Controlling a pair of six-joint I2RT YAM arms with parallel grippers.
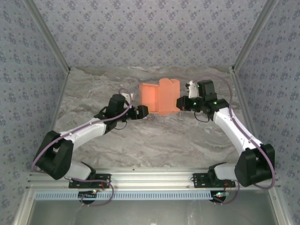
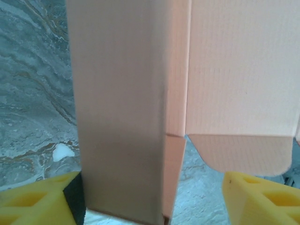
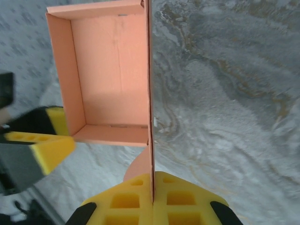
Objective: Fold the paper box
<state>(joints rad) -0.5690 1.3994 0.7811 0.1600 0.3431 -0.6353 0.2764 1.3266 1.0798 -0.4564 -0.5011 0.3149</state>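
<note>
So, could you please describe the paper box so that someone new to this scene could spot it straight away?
Look at the grey marbled table, towards its far middle. There the paper box sits between the left gripper and the right gripper, which clamps one wall. It is the only salmon-orange thing: thin card, open and hollow.

We count one paper box [image 1: 160, 96] on one marbled table [image 1: 164, 140]. We've got two grippers: the left gripper [image 1: 143, 111] and the right gripper [image 1: 180, 103].
</note>
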